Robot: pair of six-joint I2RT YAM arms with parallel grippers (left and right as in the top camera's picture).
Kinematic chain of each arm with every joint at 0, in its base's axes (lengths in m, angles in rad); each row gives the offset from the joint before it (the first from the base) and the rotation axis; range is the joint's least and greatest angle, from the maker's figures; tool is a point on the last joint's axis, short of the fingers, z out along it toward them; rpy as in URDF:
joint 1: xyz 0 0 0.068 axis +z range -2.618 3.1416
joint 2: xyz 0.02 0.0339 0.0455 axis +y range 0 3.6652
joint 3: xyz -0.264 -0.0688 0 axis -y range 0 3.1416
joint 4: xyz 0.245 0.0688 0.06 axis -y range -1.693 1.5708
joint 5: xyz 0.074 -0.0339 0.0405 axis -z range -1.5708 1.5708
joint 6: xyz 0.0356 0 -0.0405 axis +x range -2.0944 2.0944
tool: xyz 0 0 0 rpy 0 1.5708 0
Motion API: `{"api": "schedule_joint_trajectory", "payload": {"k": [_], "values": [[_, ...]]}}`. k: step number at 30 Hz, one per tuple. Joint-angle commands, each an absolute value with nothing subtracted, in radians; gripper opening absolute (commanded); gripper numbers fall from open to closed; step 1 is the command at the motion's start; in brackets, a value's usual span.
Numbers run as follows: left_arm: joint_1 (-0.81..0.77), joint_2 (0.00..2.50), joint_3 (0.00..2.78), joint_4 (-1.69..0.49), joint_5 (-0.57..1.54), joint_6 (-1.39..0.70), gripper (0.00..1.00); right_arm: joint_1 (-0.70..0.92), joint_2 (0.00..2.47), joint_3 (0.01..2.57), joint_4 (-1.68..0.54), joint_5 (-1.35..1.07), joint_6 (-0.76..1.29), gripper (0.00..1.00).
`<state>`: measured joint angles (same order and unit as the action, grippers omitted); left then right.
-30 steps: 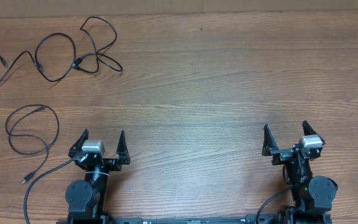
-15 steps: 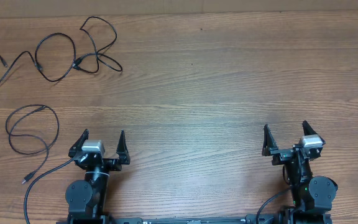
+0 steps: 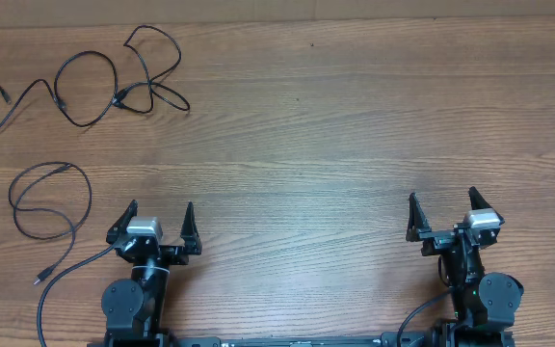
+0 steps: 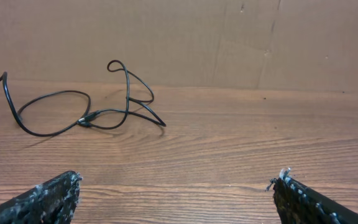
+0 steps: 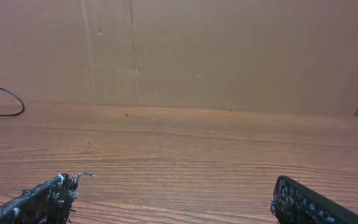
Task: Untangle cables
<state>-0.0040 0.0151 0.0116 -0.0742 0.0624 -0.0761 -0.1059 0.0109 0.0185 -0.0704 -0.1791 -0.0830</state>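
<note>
On my right wrist camera, the right tool [image 5: 173,186] stands wide apart, one of its fingers [image 5: 42,200] in each lower corner and only wood grain showing between them. Ahead of the tool, the worktop [image 5: 185,149] runs to a brown cardboard wall [image 5: 229,50]. Far left of the tool, a thin black cable [image 5: 2,89] loops on the worktop, cut off by the picture's edge.

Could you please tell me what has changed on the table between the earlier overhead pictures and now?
Nothing has visibly changed. The left gripper and the right gripper are open and empty at the near edge, as before, and the cables lie in the same loops on the left side of the table, untouched.
</note>
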Motion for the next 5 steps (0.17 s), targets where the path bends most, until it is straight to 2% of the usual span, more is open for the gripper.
{"api": "schedule_joint_trajectory", "payload": {"k": [1, 5], "values": [[0.001, 0.004, 0.005, -0.074, 0.046, -0.086, 1.00, -0.112, 0.003, 0.007, -0.065, -0.181, -0.091, 1.00], [0.001, 0.004, 0.005, -0.074, 0.046, -0.086, 1.00, -0.112, 0.003, 0.008, -0.065, -0.181, -0.091, 1.00]]}}
